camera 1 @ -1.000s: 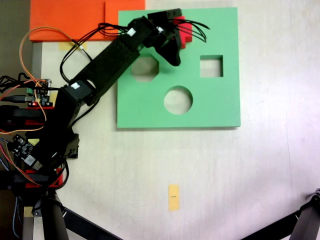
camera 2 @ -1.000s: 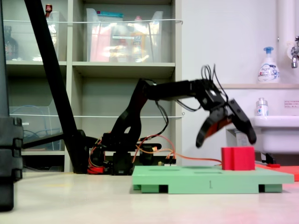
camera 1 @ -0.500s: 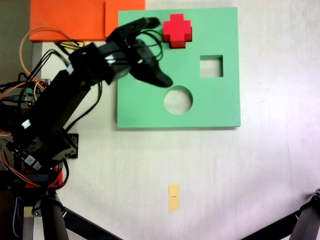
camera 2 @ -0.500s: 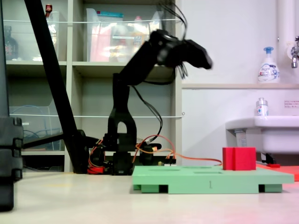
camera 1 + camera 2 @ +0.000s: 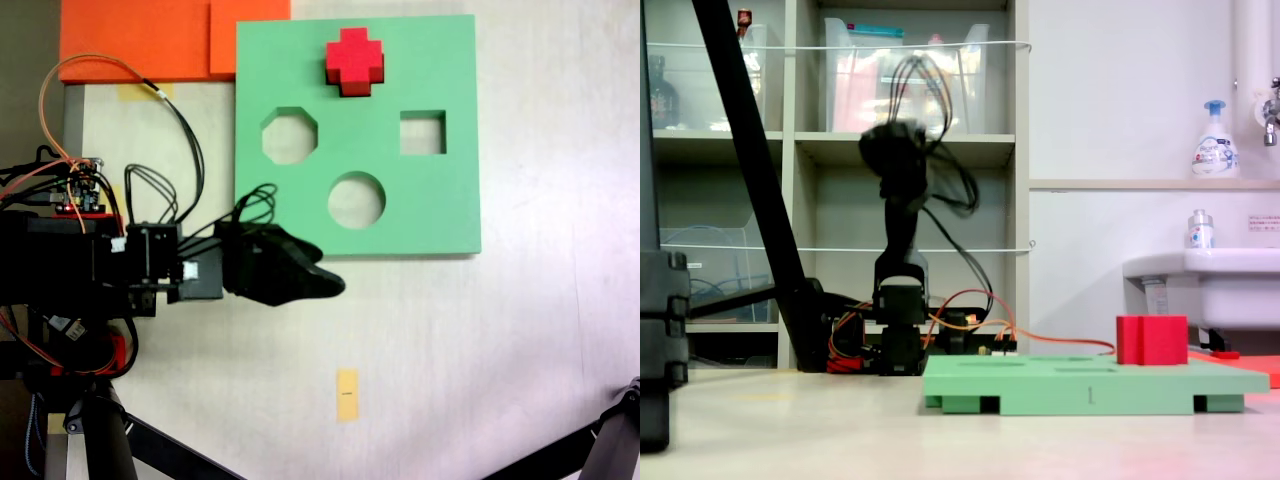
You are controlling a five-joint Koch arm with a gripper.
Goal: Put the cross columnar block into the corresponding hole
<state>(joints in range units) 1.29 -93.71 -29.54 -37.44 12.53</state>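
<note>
- The cross columnar block stands upright near the top edge of the green board, top centre of frame.
- The gripper sits lower left, off the board, holding nothing; its opening cannot be told.

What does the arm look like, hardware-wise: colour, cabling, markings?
The arm is all black, with blocky black links and small white labels near the motors. Its gripper has smooth, rounded black jaws. Thin black cables loop loosely off the links, orange wires run back to the base, and red parts show at the base.
</note>
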